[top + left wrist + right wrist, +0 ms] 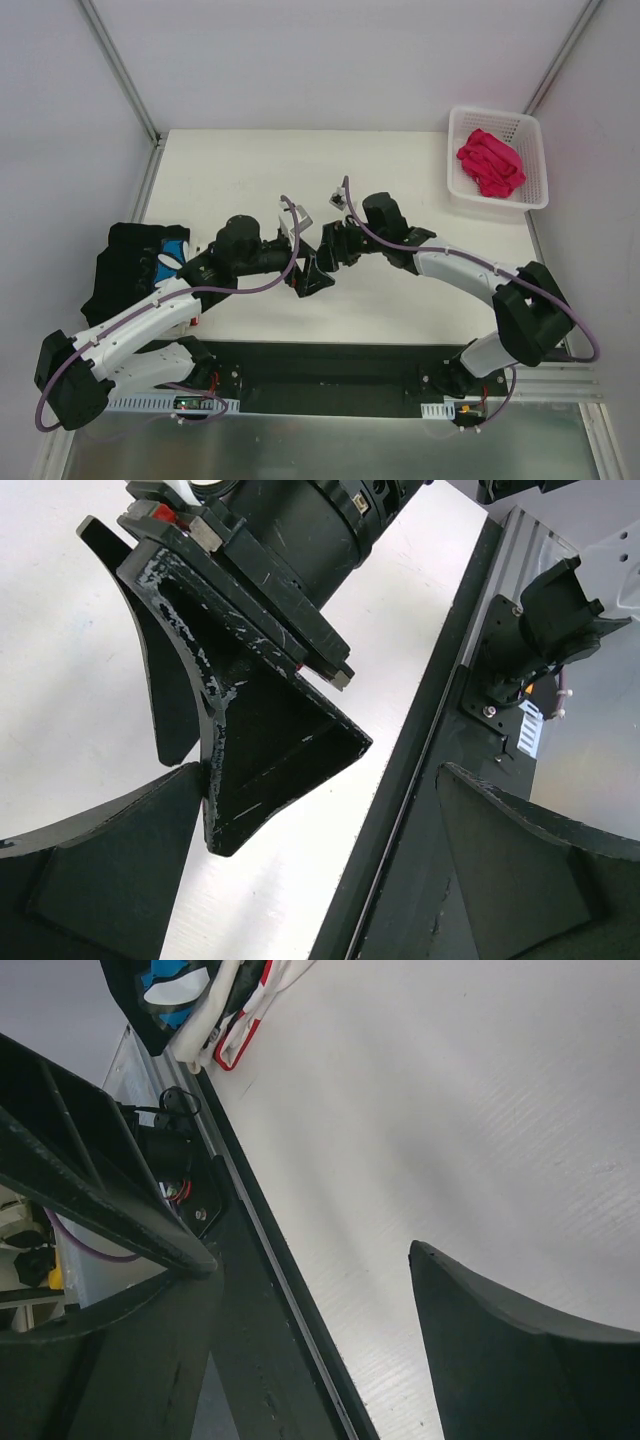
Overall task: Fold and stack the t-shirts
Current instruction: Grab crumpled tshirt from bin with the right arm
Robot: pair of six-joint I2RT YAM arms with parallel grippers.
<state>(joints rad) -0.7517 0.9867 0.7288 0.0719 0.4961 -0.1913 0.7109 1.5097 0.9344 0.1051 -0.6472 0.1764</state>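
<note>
A crimson-pink t-shirt (490, 162) lies bunched inside the white lattice basket (530, 135) at the back right. At the table's left edge sits a stack of t-shirts (130, 268), the top one black with a blue-and-white print (172, 250). In the right wrist view the stack's (205, 1005) white and red edges show. Both grippers meet over the table's middle front, far from all cloth. My left gripper (298, 272) (320, 880) is open and holds nothing. My right gripper (322, 266) (310, 1350) is open too, one finger (270, 750) reaching in beside the left one's fingers.
The black base rail (330, 365) runs along the near table edge, in front of both grippers. White table surface (250, 175) stretches between the stack and the basket. A metal frame post (120, 70) stands at the back left.
</note>
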